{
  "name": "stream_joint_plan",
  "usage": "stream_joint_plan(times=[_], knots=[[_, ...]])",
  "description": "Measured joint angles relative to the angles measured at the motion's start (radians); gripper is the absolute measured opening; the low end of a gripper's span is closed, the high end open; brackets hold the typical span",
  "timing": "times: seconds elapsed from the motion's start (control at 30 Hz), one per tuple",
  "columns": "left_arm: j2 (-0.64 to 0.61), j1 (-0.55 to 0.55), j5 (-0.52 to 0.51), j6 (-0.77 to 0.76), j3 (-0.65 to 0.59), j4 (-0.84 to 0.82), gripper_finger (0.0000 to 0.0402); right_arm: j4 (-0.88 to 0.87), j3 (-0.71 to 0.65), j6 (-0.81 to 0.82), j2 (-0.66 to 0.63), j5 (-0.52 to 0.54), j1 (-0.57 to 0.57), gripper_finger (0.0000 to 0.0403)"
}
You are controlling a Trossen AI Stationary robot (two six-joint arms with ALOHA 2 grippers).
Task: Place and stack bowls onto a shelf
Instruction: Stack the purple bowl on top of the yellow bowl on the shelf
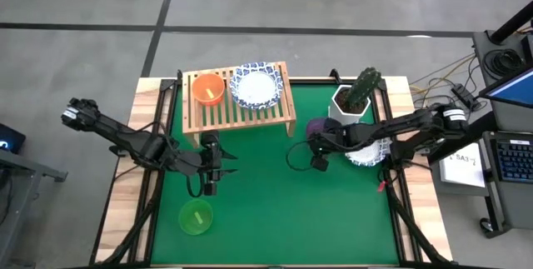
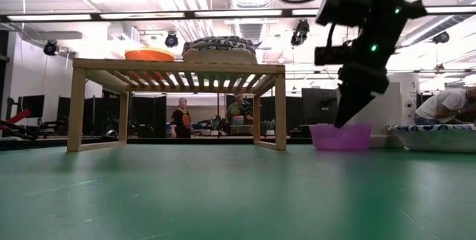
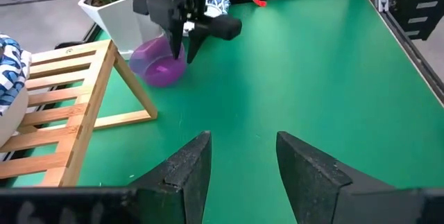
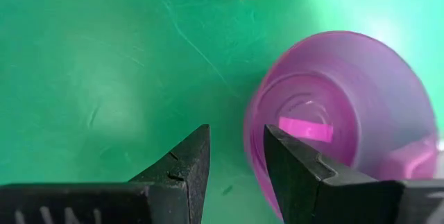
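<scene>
The wooden slat shelf [image 1: 239,112] stands at the table's far side. On it sit an orange-red bowl [image 1: 208,88] and a blue-and-white patterned bowl [image 1: 256,86]. A purple bowl [image 1: 317,127] rests on its base on the green mat, right of the shelf. My right gripper [image 4: 237,148] is open and comes down over the purple bowl's rim [image 4: 248,137], one finger inside and one outside. A green bowl [image 1: 196,216] sits near the near left. My left gripper [image 1: 209,189] hovers open above the mat, between the shelf and the green bowl. Another patterned bowl [image 1: 367,156] lies under the right arm. My right gripper stands astride the purple bowl's rim [image 4: 248,137], slanting down from above, with one finger [image 4: 295,165] inside the bowl and the other outside. I cannot tell whether either finger touches the wall. The bowl sits upright on the mat.
A white pot with a green plant [image 1: 356,94] stands just beyond the purple bowl, at the far right. The shelf's near right leg [image 3: 139,96] is close to the purple bowl. Bare green mat [image 1: 291,211] spreads across the near half. People show in the room behind.
</scene>
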Motion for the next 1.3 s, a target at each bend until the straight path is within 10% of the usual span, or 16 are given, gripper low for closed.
stream_joint_plan(times=[0.83, 1.3], knots=[[0.02, 0.0, 0.0, -0.012, 0.0, 0.004, 0.0146, 0.059, 0.0, 0.005, 0.052, -0.12, 0.008, 0.0009], [0.092, 0.0, 0.002, 0.006, 0.0, 0.142, 0.018, 0.402, 0.0, -0.094, -0.077, -0.508, 0.14, 0.0009]])
